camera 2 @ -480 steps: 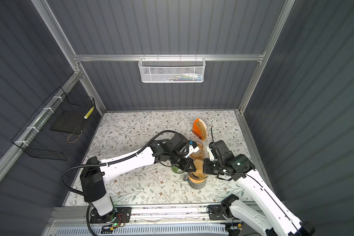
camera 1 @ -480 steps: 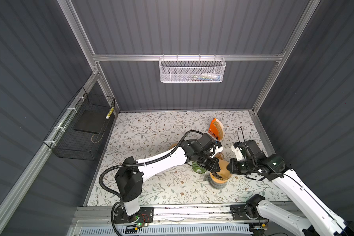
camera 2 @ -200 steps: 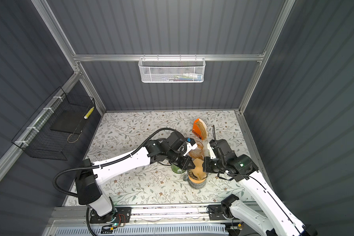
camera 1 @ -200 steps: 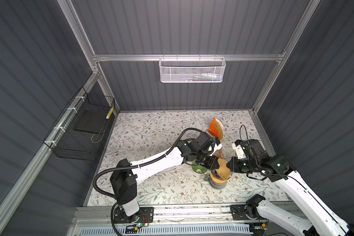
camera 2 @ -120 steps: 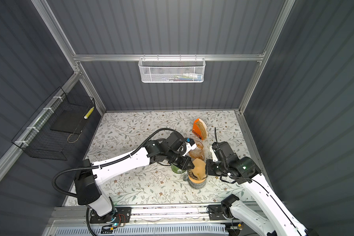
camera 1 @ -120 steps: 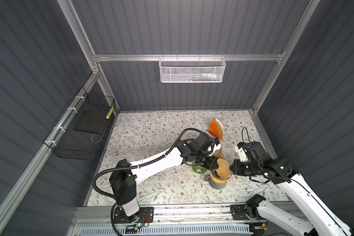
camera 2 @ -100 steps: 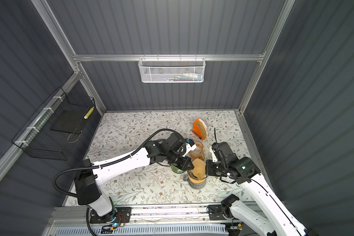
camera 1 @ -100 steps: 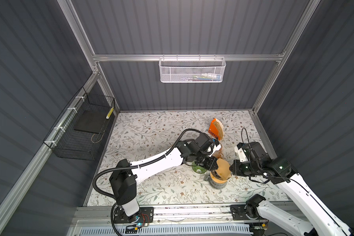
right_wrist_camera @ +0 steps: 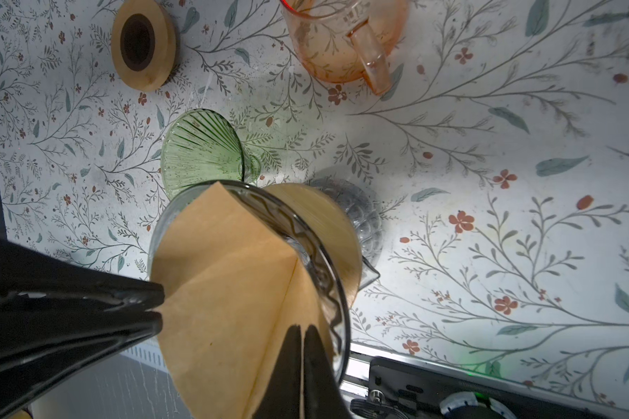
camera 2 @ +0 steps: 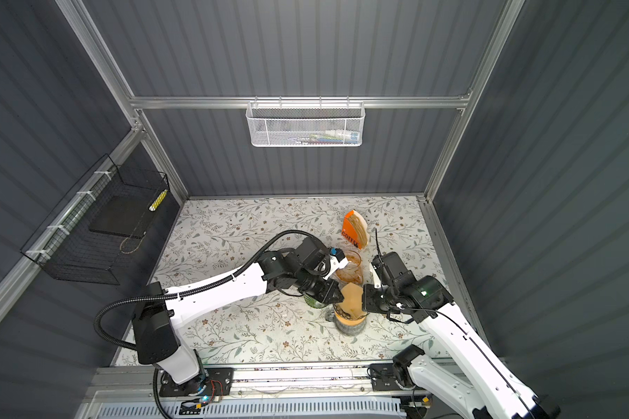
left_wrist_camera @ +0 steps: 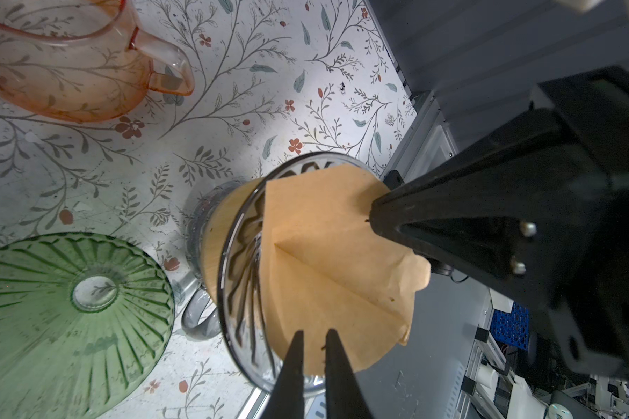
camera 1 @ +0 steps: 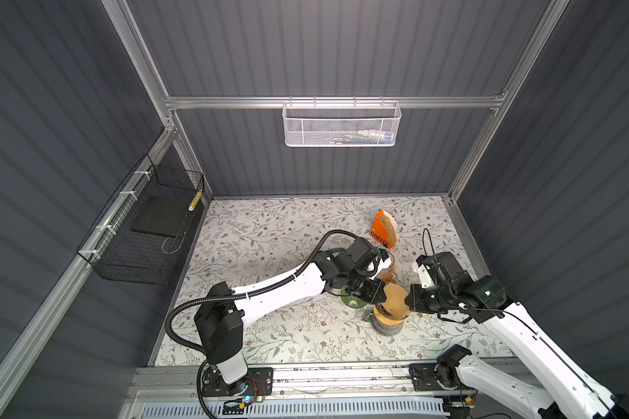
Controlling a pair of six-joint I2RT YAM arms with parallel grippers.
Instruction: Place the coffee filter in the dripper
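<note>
The brown paper coffee filter (left_wrist_camera: 324, 254) (right_wrist_camera: 226, 283) stands partly folded in the clear glass dripper (left_wrist_camera: 233, 254) (right_wrist_camera: 305, 225), which has a wooden collar and sits on the table near the front right (camera 1: 387, 321) (camera 2: 349, 323). My left gripper (left_wrist_camera: 315, 335) (camera 1: 381, 295) is shut on one upper edge of the filter. My right gripper (right_wrist_camera: 303, 331) (camera 1: 409, 301) is shut on the opposite edge. Much of the filter sticks up above the rim. Its lower tip is hidden inside the glass.
A green ribbed glass funnel (left_wrist_camera: 77, 312) (right_wrist_camera: 200, 152) stands upright just left of the dripper. A pink glass pitcher (left_wrist_camera: 62, 61) (right_wrist_camera: 342, 36) stands behind it. A wooden ring (right_wrist_camera: 144, 43) and an orange filter box (camera 1: 384, 228) lie farther back.
Both arms have shifted only slightly around the dripper. Both grippers stay shut on the filter, which keeps about the same place in the glass.
</note>
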